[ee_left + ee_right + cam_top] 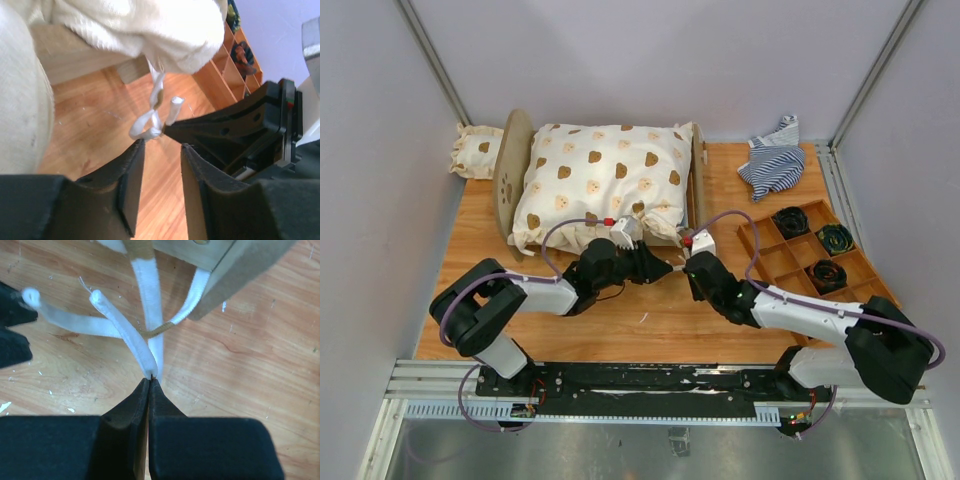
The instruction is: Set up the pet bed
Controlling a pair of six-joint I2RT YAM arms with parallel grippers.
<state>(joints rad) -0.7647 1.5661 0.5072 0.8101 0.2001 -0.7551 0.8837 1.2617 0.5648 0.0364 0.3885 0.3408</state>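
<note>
The pet bed (510,175), a light-wood frame with rounded end boards, stands at the back left with a large cream bear-print cushion (605,180) lying on it. White tie ribbons (145,305) hang from the cushion's near right corner beside the bed's wooden corner (235,270). My right gripper (686,266) is shut on one white ribbon; in the right wrist view the tips (150,380) pinch it just above the table. My left gripper (662,268) is open, its tips (162,144) just below another ribbon's loose end (150,125) and facing the right gripper (235,127).
A small cream pillow (475,150) lies behind the bed's left end board. A crumpled blue-and-white striped cloth (775,160) lies at the back right. A compartmented wooden tray (760,250) with dark rolled items stands at the right.
</note>
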